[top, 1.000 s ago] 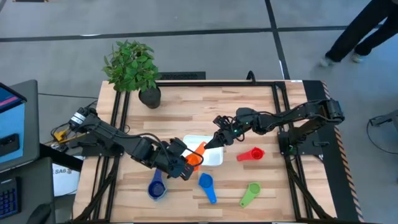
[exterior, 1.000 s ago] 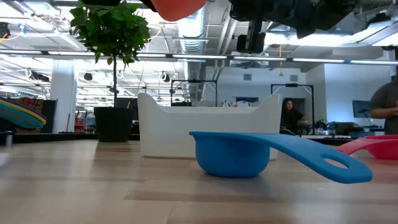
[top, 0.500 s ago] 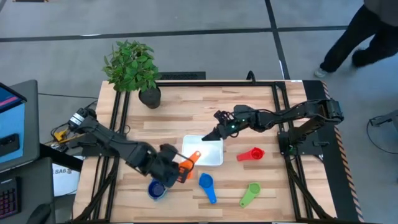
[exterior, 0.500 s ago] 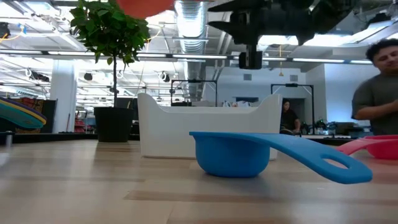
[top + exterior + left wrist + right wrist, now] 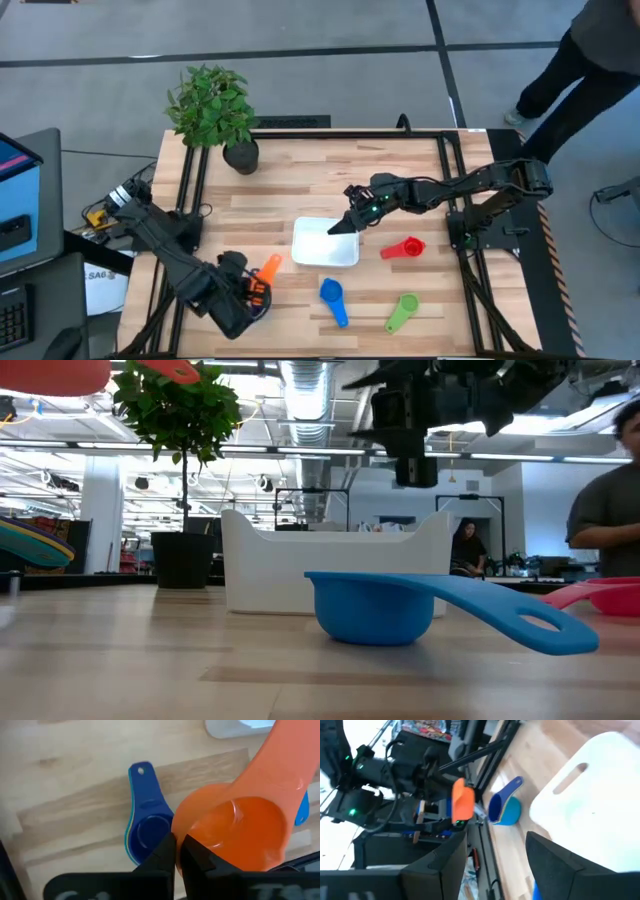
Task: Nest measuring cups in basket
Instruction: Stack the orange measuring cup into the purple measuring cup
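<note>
Your left hand (image 5: 250, 290) is clamped on the orange cup (image 5: 267, 268), pinching its rim as the wrist view shows, and hangs at about 7 o'clock on the table (image 5: 300, 170), right over the dark blue cup (image 5: 145, 820) stacked in a lighter one. The cup looks light, stiff and smooth, so it may swivel in a rim pinch; the flat handle is the surer place to take it. The basket (image 5: 325, 243) sits near the table's middle, with the blue cup (image 5: 331, 297), red cup (image 5: 405, 248) and green cup (image 5: 401, 311) lying loose around 5 o'clock.

Your right hand (image 5: 342, 226) hovers at the basket's far edge with its fingers spread. A second ago they were nearly pressed together, and your left hand held the orange cup at the basket's near-left corner; it has since swung it away toward 7 o'clock.
</note>
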### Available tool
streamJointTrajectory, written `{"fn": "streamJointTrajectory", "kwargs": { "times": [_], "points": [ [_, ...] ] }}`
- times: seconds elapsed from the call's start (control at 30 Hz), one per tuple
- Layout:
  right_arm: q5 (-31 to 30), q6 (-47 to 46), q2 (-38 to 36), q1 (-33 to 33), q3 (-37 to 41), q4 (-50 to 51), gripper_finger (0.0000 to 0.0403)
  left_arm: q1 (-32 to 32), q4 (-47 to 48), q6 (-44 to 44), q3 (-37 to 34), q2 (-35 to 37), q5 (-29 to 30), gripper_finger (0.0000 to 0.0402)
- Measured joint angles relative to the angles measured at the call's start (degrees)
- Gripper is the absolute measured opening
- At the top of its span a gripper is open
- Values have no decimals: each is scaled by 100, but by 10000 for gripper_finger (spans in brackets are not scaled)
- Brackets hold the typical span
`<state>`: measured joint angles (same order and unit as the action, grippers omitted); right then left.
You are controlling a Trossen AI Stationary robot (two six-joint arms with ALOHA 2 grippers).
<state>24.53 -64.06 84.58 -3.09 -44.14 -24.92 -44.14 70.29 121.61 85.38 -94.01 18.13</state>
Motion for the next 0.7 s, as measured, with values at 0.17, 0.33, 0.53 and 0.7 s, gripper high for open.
{"fn": "streamJointTrajectory", "kwargs": {
  "times": [0.17,0.33,0.53,0.7],
  "points": [
    [-65,26,0,17,0,78,219,-62,392,-40,-26,-234,-132,0],
    [-184,25,0,146,0,131,217,-132,576,-20,-28,-664,-709,0],
    [-421,23,-2,366,0,210,219,-164,518,88,-31,-1018,-1020,0],
    [-520,45,-2,409,0,364,216,-167,530,142,-31,-1118,-1085,0]
  ]
}}
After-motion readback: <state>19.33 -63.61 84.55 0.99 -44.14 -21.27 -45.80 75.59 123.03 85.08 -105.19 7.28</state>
